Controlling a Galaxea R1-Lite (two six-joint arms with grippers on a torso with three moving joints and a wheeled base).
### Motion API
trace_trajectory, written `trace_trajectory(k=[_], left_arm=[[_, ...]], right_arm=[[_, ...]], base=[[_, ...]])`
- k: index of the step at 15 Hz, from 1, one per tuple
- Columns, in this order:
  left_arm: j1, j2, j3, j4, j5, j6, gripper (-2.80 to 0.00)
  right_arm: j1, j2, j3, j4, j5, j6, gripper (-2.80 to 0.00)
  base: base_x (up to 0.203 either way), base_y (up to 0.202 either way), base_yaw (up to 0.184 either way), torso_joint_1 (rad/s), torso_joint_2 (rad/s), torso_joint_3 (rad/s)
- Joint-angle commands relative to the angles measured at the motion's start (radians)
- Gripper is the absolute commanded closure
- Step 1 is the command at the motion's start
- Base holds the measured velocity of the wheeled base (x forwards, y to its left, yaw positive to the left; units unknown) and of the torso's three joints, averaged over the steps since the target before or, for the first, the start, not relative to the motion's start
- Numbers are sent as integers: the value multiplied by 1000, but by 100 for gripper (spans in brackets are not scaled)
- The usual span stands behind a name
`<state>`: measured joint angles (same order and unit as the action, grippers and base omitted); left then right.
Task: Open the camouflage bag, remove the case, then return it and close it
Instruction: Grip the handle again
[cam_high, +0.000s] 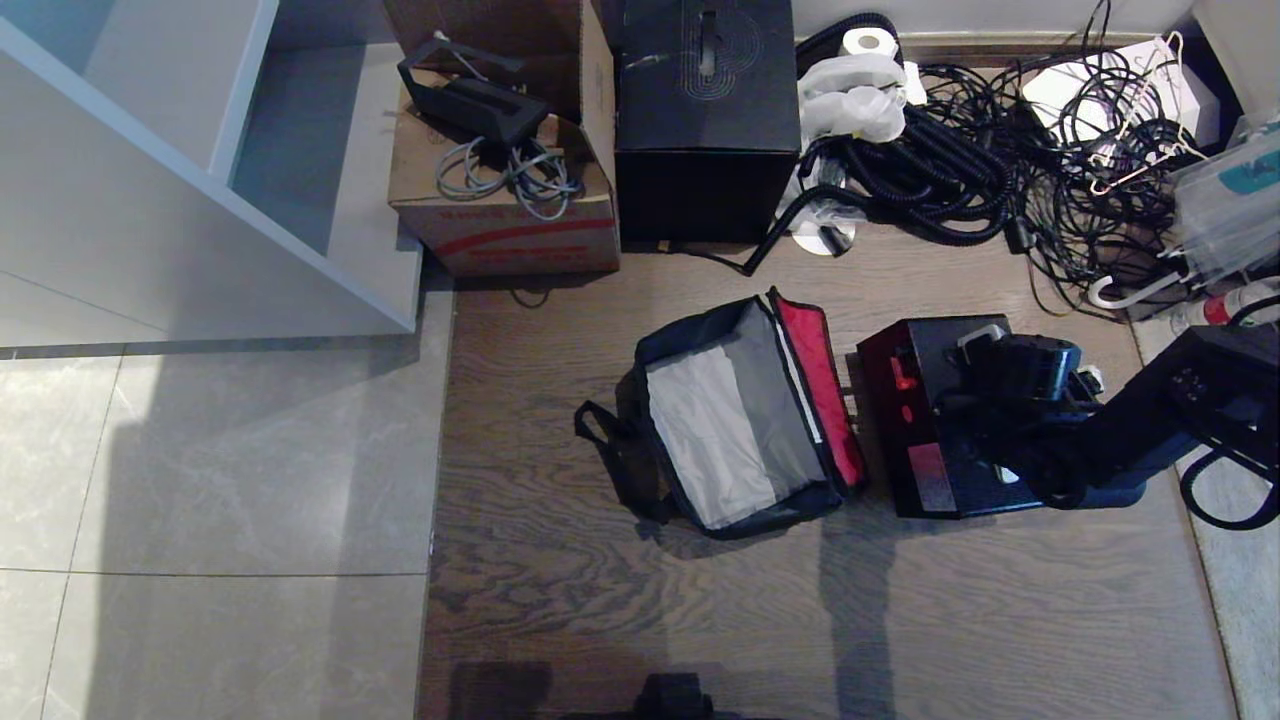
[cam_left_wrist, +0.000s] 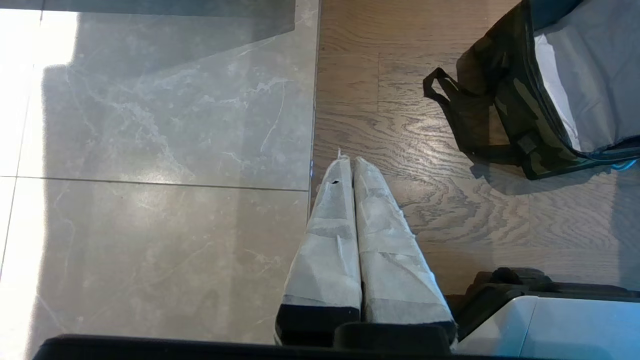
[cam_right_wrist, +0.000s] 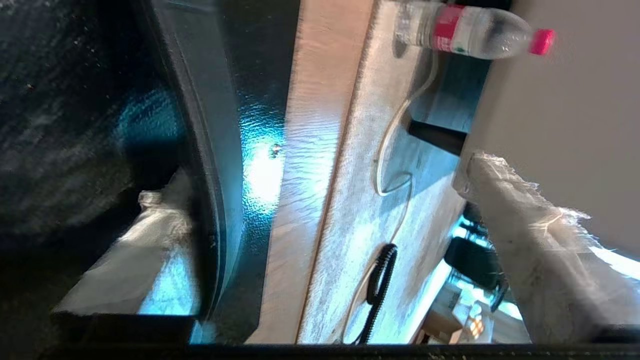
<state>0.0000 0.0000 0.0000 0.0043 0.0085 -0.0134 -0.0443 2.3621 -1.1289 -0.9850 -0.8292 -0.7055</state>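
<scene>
Case (cam_high: 925, 470) stands on the floor beside the open camouflage bag (cam_high: 740, 430), clear for return. My right gripper (cam_right_wrist: 320, 195) sits over its handle, jaws wide, one finger under, gripping nothing.

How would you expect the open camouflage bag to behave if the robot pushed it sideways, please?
The camouflage bag probably deforms rather than slides cleanly: its fabric walls sag and it looks empty. Its loose strap lies on the wooden floor and may drag or snag.

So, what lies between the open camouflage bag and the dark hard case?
Only a narrow strip of bare wooden floor lies between the open camouflage bag with red lining and the dark rectangular hard case; the head view shows it.
</scene>
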Motion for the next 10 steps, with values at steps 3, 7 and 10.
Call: trace_trajectory(k=[3,7,10], left_arm=[[0,0,0,0,1,0,0],[0,0,0,0,1,0,0],[0,0,0,0,1,0,0]], right_arm=[[10,23,-34,35,-11,-3,0],[8,44,-72,29,-15,0,0],[9,48,-72,29,-16,1,0]], base=[[0,0,0,0,0,0],[0,0,0,0,0,0],[0,0,0,0,0,0]])
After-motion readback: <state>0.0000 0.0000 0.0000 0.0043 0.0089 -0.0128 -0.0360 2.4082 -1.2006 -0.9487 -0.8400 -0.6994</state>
